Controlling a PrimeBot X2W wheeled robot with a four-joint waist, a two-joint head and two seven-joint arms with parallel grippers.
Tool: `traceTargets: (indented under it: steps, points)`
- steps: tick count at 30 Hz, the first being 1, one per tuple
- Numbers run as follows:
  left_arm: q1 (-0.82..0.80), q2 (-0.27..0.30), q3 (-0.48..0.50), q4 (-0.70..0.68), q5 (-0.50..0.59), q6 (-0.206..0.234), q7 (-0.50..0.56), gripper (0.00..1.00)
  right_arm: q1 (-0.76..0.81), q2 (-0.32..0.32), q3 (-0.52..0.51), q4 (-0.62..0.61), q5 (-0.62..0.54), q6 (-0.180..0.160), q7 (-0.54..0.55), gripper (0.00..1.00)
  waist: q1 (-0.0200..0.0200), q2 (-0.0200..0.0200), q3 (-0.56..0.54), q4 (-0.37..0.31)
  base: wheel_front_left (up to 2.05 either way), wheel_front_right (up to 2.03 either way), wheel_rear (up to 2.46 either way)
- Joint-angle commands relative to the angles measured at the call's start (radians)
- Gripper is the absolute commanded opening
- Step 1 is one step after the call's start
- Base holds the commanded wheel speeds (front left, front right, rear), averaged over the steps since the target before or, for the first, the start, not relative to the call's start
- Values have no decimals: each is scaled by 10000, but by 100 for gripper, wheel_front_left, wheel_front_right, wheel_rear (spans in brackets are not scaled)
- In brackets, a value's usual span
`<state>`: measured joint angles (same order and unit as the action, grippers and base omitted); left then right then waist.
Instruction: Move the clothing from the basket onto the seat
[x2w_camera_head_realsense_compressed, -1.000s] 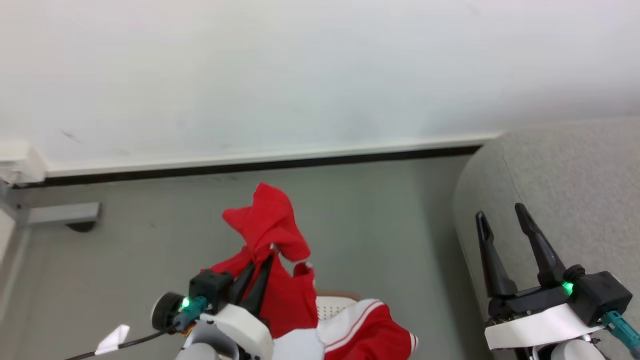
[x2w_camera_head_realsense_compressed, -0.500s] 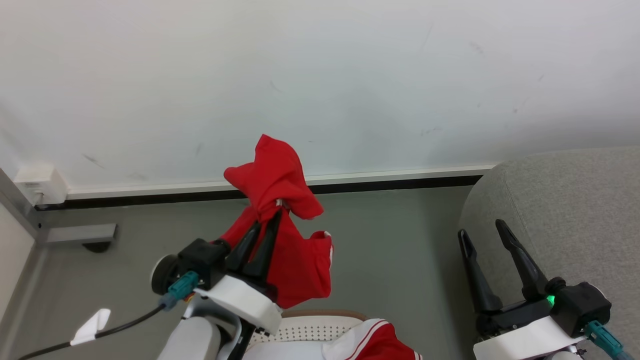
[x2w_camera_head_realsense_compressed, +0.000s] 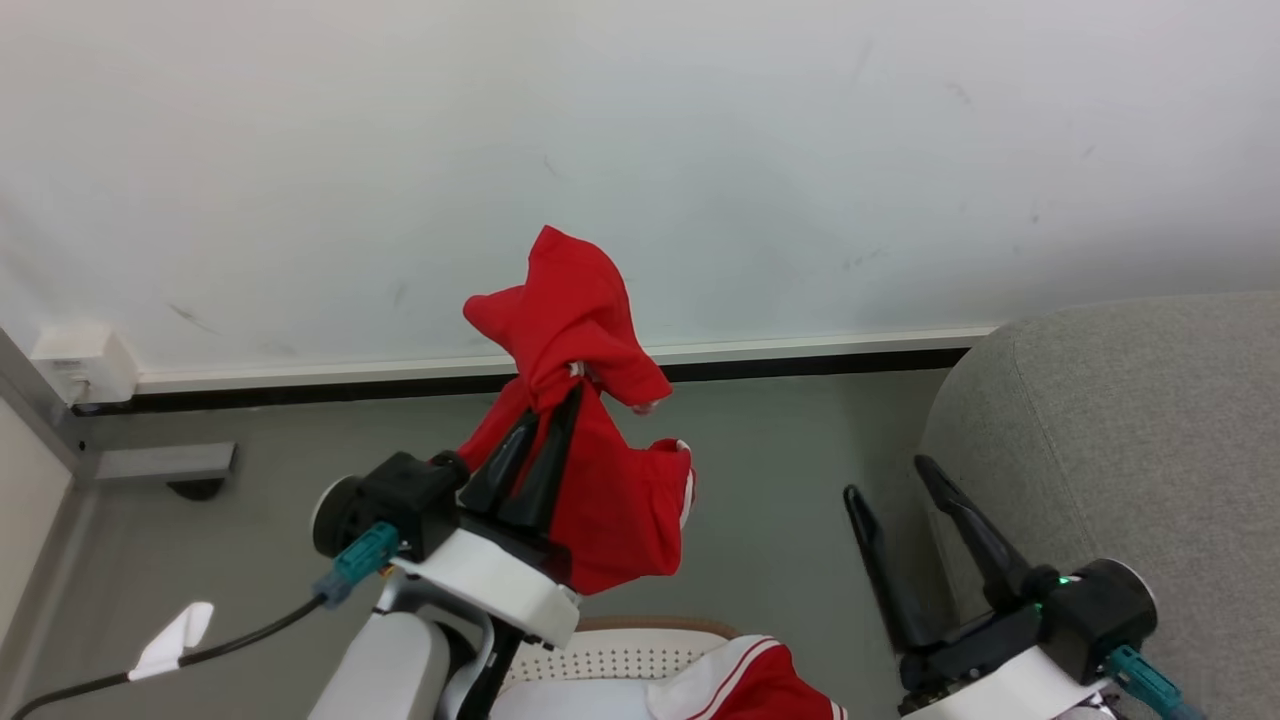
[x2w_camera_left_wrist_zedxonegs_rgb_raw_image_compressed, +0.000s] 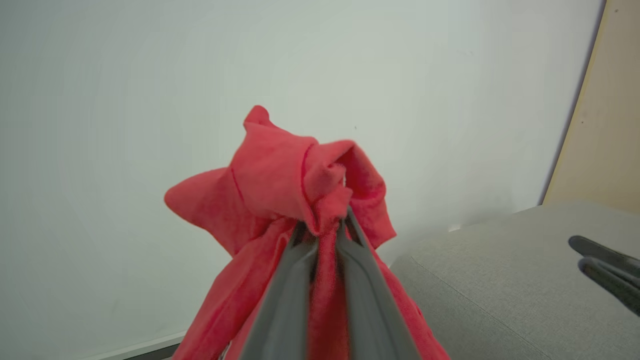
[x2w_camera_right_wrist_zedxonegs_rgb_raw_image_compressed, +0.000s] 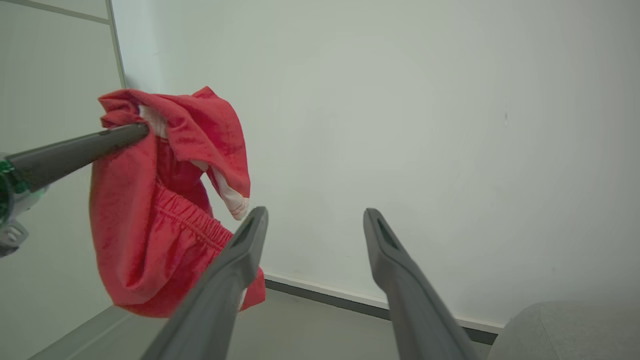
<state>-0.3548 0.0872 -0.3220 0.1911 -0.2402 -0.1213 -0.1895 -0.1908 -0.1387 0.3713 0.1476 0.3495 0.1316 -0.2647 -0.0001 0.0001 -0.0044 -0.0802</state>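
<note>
- My left gripper (x2w_camera_head_realsense_compressed: 553, 408) pinches a red garment (x2w_camera_head_realsense_compressed: 610, 500), held up clear of the basket (x2w_camera_head_realsense_compressed: 620, 655), left of the seat (x2w_camera_head_realsense_compressed: 1120, 420), probably so it can swing across without snagging.
- My right gripper (x2w_camera_head_realsense_compressed: 886, 477), fingers spread and empty, hangs at the seat's left edge, moving left toward the held garment.
- More clothing (x2w_camera_head_realsense_compressed: 745, 685) lies in the basket, left of the seat.
- No lettering or label readable.

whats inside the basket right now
A red garment with white striped trim lies at the basket's right side, with what looks like white fabric beside it. The rest is cut off by the head view's lower edge or covered by the left arm.
</note>
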Motion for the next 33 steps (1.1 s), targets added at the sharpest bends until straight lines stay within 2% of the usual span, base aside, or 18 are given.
traceTargets:
  steps: [1, 9, 16, 17, 18, 28, 33]
  points:
    - [-96, 64, -18, -39, -72, 34, 16, 0, -297, -130, 324, 25, 57, -19, 7, 100, 1, -1, -3, 16, 0, 0, 0]
    - [-54, -47, -604, 113, -123, -5, -12, 0, -1610, -635, 2704, 621, 580, -18, 7, 100, 1, -1, -44, 300, 0, 0, 0]
    - [-25, -228, -1271, 251, -268, -23, -162, 0, -3048, -819, 4767, 2082, 1493, -19, 27, 100, 1, -1, -129, 764, 0, 0, 0]
    - [-25, -228, -1271, 251, -268, -23, -162, 0, -3048, -819, 4767, 2082, 1493, -19, 27, 100, 1, -1, -129, 764, 0, 0, 0]
    - [-40, -260, -1425, 294, -333, -7, -198, 0, -3379, -776, 5274, 2516, 1857, -19, 65, 100, 1, -1, -167, 890, 0, 0, 0]
    - [-232, -328, -2143, 323, -634, 42, -259, 0, -4159, -439, 7052, 4138, 3433, -19, 229, 100, 1, -1, -263, 1382, 0, 0, 0]
    - [-295, -342, -2601, 250, -726, 28, -169, 0, -4383, -128, 7577, 4696, 4041, -19, 73, 100, 1, -1, -269, 1602, 0, 0, 0]
